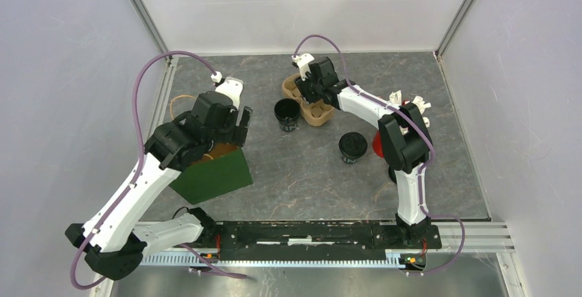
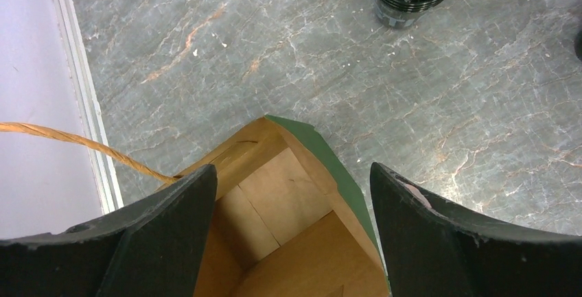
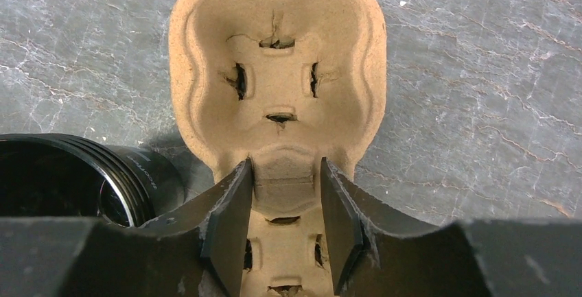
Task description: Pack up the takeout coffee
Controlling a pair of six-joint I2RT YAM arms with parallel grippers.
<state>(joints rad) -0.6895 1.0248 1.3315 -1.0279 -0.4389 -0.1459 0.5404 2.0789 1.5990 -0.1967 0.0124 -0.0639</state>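
Coffee cup (image 1: 351, 147), lidded and upright on the worktop (image 1: 295, 180), is seen near-right of the right end effector (image 3: 285, 173), which is clenched on the pulp tray (image 3: 278, 36); the released left end effector (image 2: 292, 173) is held over the bag (image 2: 336, 170), farther left.

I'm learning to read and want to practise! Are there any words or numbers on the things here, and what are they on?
Nothing here can be read.
Open black cup: faint pale marks on its side, too blurred to read.
Green paper bag, pulp tray: no print shows.
Lidded black cup: faint pale marks on its side, too blurred to read.
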